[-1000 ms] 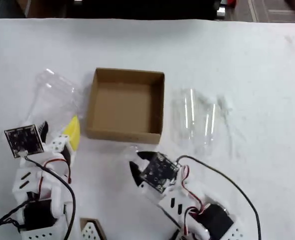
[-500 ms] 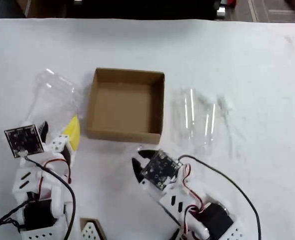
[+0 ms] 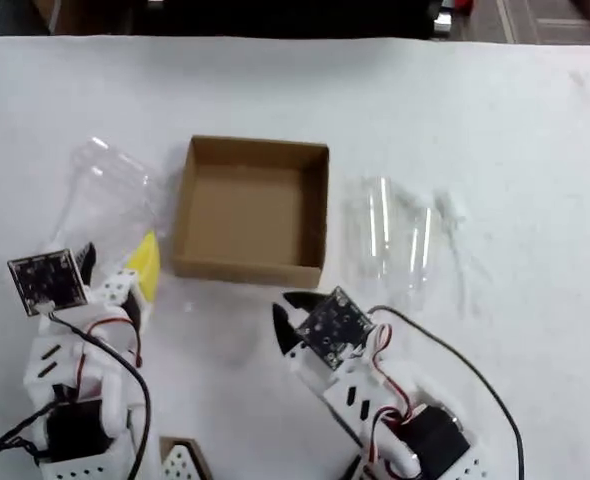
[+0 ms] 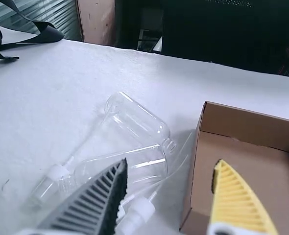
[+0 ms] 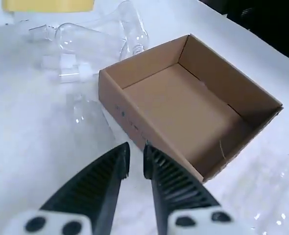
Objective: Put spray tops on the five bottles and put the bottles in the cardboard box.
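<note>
High view gives us one box point(image 3: 247, 268), open side up, on the table point(image 3: 495, 120). Left of it we count two clear bottles point(image 4: 134, 117) lying crossed, with two white tops point(image 5: 81, 73) beside them; those are not screwed on. One more bottle point(image 5: 88, 122) lies just before the box's front wall. Right of the box lie what look like two further ones. Our left gripper point(image 4: 170, 166) is spread wide near the left pair, holding nothing. Our right gripper point(image 5: 135, 149) stands near the front wall, fingers only narrowly apart, gripping nothing.
</note>
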Controlling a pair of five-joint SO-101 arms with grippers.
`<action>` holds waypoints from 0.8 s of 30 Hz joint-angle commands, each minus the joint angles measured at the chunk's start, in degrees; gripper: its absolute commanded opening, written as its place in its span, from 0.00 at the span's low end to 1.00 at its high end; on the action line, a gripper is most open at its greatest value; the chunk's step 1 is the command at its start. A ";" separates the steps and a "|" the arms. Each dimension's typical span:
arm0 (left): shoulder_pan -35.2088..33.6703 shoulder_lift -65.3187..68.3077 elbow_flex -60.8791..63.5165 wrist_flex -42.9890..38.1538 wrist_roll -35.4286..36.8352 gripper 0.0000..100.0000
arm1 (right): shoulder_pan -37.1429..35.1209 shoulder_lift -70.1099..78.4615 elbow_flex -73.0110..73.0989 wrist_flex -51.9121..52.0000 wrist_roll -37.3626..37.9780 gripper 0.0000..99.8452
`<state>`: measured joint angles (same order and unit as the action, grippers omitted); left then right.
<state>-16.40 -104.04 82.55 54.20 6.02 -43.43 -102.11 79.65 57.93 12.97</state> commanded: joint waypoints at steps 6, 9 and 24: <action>-0.31 -0.48 -0.26 -1.93 -0.44 0.28 | 0.31 0.22 -0.35 -0.92 1.85 0.07; -0.40 -0.48 -0.26 -1.93 -0.44 0.28 | 0.22 1.19 -0.70 0.04 2.02 0.13; -5.32 -0.48 -0.62 -1.93 0.09 0.28 | -11.21 60.88 -31.82 -0.57 5.71 0.16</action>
<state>-19.12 -104.04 82.55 54.20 6.02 -52.48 -58.42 59.52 56.79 17.98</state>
